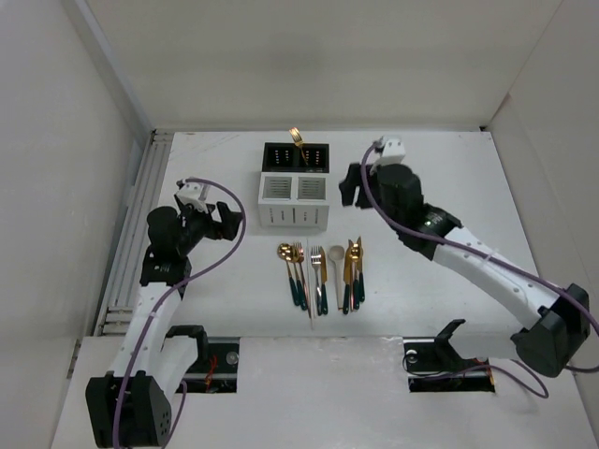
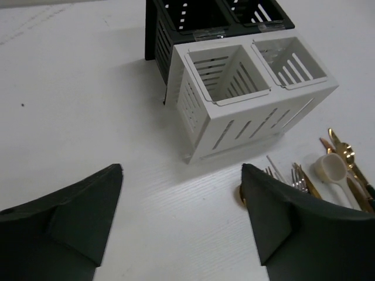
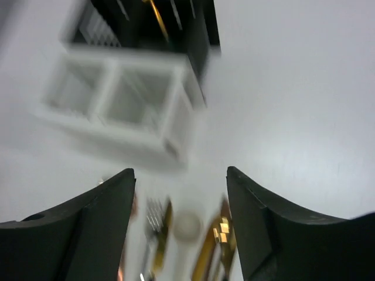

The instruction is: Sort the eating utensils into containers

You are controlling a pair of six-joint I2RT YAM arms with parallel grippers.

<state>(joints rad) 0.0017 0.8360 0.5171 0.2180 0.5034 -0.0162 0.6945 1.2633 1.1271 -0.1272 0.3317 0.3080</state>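
Gold-headed, dark-handled eating utensils (image 1: 348,267) lie unsorted; our left tool (image 2: 181,170) and right tool (image 3: 180,171) gape empty; next, we grasp one.

White container (image 1: 294,201): slotted stripe pattern on its sides. Black container (image 1: 298,156) at its 12 o'clock: rows of pale slots. 1 gold utensil (image 1: 296,138) stands in the black one. Utensil row (image 1: 323,271) at 6 o'clock of the white container: gold heads, dark teal handles, 1 cream spoon (image 1: 336,254). Bench (image 1: 206,281) white, faint grain. Left end effector (image 2: 181,205) and right end effector (image 3: 181,222) black. Cable (image 1: 244,223) purple.
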